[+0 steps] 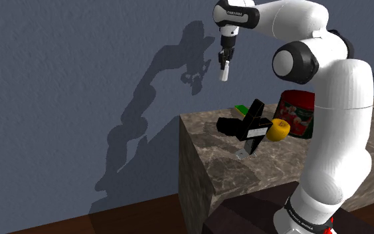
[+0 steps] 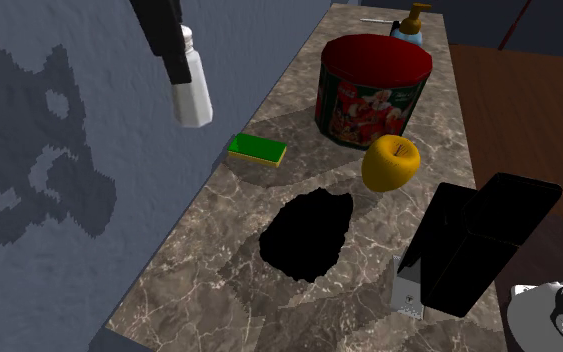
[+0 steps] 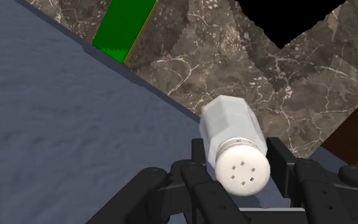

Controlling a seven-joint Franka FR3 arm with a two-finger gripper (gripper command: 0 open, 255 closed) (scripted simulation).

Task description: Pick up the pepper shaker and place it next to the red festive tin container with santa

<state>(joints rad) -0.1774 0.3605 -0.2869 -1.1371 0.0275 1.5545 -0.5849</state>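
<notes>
Over the brown marble counter (image 2: 219, 270), at the upper left of the second exterior view, the black two-finger gripper (image 2: 176, 60) is closed around the white faceted pepper shaker (image 2: 191, 92). It looks light, rigid and rather slippery, so you should grip it firmly near its cap.
</notes>
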